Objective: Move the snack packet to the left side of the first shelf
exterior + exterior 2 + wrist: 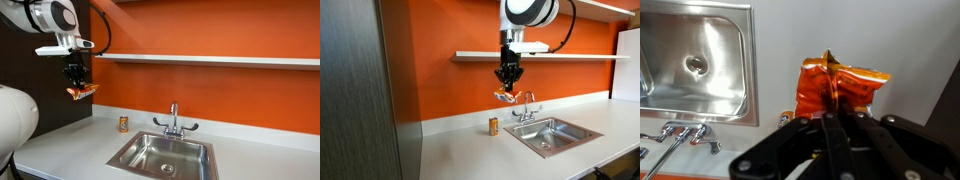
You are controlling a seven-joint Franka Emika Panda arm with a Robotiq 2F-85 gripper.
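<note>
Wrist view: snack packet (pixel 840 88) pinched at middle by closed gripper (pixel 832 118); slip risked, first shelf (pixel 220 60) lip could be struck while lifted.

Snack packet (pixel 837 88) crinkly glossy foil; sink (pixel 695 60) shiny steel.

1. This is a kitchen.
2. A stainless steel sink (pixel 160 155) is set into the grey tabletop (pixel 70 145), and a chrome mixer tap (pixel 174 120) stands at its back edge.
3. The tabletop runs along an orange wall (pixel 220 95), with a low pale upstand where the two meet.
4. A long white shelf (pixel 220 59) is fixed to that wall above the sink.
5. In an exterior view, a tall dark wood-grain panel (pixel 355 90), like a cupboard's side, stands at one end of the tabletop.
6. A small can (pixel 123 123) stands on the tabletop near the tap.
</note>
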